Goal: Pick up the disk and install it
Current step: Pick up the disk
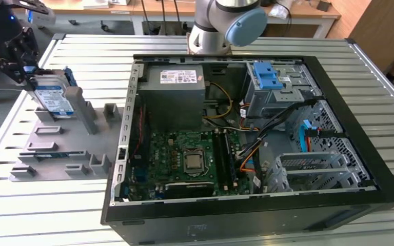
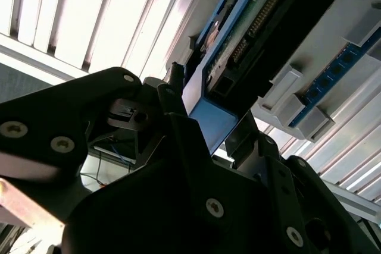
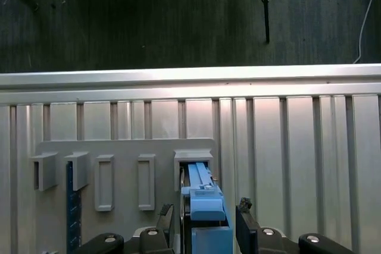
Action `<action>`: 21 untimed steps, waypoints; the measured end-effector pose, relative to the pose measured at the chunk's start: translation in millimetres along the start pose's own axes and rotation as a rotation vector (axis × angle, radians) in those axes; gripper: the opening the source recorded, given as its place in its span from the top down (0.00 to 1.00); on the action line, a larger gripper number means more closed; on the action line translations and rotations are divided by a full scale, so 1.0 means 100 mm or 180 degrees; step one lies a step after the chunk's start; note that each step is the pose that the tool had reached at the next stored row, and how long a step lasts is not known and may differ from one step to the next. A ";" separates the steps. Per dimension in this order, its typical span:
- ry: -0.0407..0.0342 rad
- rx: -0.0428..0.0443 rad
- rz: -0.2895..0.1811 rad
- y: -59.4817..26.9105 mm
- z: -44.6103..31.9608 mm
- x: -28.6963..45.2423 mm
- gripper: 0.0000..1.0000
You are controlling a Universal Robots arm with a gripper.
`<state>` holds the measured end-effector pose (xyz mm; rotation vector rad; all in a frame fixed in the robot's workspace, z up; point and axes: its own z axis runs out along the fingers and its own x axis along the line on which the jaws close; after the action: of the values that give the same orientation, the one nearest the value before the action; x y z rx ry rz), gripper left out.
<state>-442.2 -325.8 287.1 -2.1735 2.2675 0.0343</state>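
Gripper (image 3: 206,208) is open around the blue-framed edge of the disk (image 1: 52,97), which stands upright in the grey rack (image 1: 67,148) beside the PC case (image 1: 361,154).

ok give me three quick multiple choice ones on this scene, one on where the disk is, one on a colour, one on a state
1. Where is the disk?
A. in the grey holder, to the exterior view's left of the computer case
B. in the case's drive cage
C. flat on the bare table

2. What colour is the disk's carrier frame?
A. red
B. blue
C. yellow

3. How is the computer case?
A. shut by its side panel
B. open, its insides showing
C. upside down

Answers:
1 A, it stands on edge in the holder beside the case.
2 B, blue plastic edges the disk in both wrist views.
3 B, the motherboard lies bare.
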 end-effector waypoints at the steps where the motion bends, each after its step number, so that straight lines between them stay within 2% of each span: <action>1: 0.0000 -0.0003 0.0000 0.001 0.013 0.000 0.47; 8: 0.0001 -0.0006 0.0001 0.001 0.041 0.000 0.48; 9: 0.0000 -0.0006 0.0001 0.001 0.042 0.000 0.55; 10: 0.0000 -0.0006 0.0001 0.001 0.042 0.000 0.55; 15: 0.0000 -0.0006 0.0001 0.002 -0.003 -0.001 0.55; 21: 0.0002 -0.0006 0.0001 0.002 -0.006 0.000 0.57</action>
<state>-442.4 -325.8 287.8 -2.1743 2.2691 0.0359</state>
